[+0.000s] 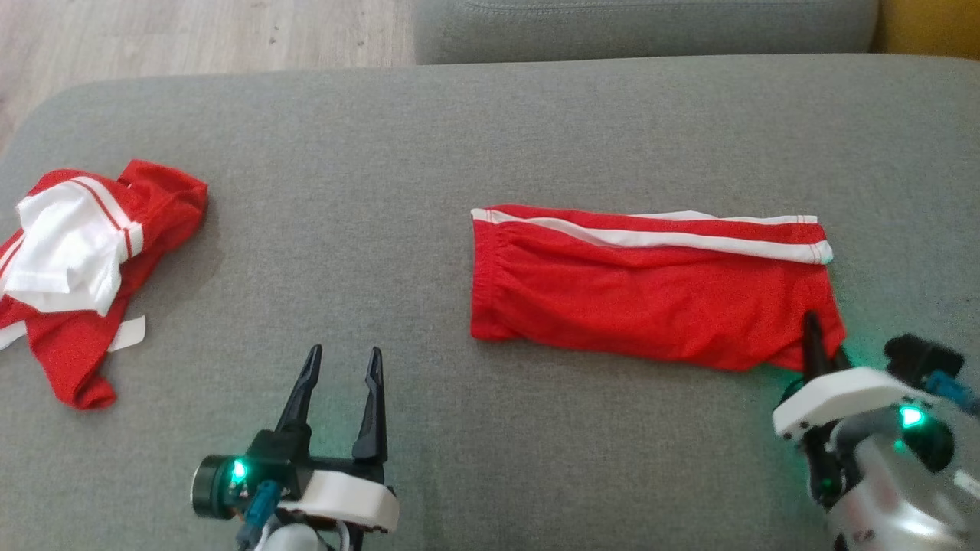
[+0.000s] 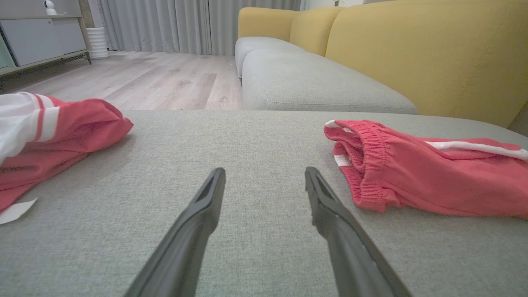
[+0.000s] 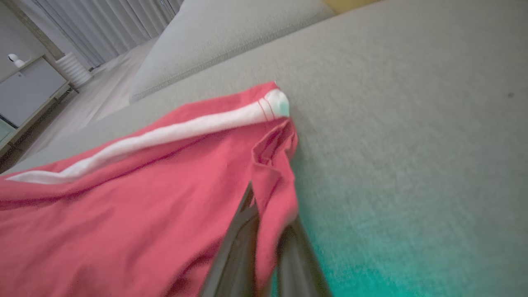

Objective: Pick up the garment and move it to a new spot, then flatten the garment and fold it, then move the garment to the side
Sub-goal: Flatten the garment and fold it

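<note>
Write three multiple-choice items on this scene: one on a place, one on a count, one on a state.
1. Where does the shirt lie?
A) left of the shorts
B) on the shorts
C) on the floor

2. How many red garments lie on the cushion?
A) one
B) two
C) three

3. How is the right tool?
A) open above the cushion
B) shut on the shorts' corner
C) shut on the shirt

Answers:
1 A, the crumpled shirt lies at the head view's left, apart from the shorts.
2 B, only the shirt and the shorts are there.
3 B, the right wrist view shows red cloth pinched between its fingers.
</note>
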Tool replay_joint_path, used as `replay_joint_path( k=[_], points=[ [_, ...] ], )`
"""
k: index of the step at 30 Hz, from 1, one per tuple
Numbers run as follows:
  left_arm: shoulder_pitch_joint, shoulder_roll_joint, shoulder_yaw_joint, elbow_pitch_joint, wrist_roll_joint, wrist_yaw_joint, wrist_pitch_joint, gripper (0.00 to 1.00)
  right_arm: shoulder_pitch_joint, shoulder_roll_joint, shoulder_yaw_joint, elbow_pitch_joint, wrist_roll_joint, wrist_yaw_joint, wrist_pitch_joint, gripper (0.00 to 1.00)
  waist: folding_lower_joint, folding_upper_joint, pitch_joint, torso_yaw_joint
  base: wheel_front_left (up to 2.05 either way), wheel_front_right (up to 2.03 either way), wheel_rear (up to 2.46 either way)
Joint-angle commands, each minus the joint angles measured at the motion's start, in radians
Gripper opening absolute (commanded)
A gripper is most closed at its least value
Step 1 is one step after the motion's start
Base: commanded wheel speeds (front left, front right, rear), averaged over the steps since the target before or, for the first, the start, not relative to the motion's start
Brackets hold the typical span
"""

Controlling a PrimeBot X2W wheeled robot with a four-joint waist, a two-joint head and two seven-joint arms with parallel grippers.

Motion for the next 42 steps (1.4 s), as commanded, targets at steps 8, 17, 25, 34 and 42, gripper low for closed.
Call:
replay_joint_path(
  k=[8, 17, 25, 34, 42],
  points=[
    [-0.005, 0.008, 0.025, -0.028, 0.004, -0.013, -0.005, 1.0, -0.078, 0.001, 0.138, -0.216, -0.023, -0.001, -0.006, 0.0, 0.0001, 0.0, -0.009, 0.052, 0.0, 0.0, 0.0],
    [0.009, 0.008, 0.008, -0.02, -0.014, -0.017, -0.005, 1.0, -0.12, 0.066, 0.533, -0.312, 0.002, -0.001, 0.059, 0.0, 0.0001, 0.0, -0.031, 0.147, 0.0, 0.0, 0.0],
    [0.008, 0.008, 0.009, -0.007, -0.014, -0.018, -0.005, 1.0, -0.101, 0.074, 0.688, -0.29, 0.092, -0.001, 0.036, 1.0, 0.0001, 0.0, -0.04, 0.178, 0.0, 0.0, 0.0],
    [0.008, 0.008, 0.086, -0.01, 0.035, -0.025, -0.005, 1.0, -0.061, 0.055, 0.563, -0.334, 0.066, -0.001, -0.005, 1.0, 0.0001, 0.0, -0.071, 0.072, 0.0, 0.0, 0.0],
    [0.027, 0.008, 0.142, -0.024, 0.082, -0.022, -0.005, 1.0, 0.106, 0.053, 0.174, -0.438, -0.177, -0.001, -0.006, 1.0, 0.0001, 0.0, -0.092, -0.004, 0.0, 0.0, 0.0]
  ],
)
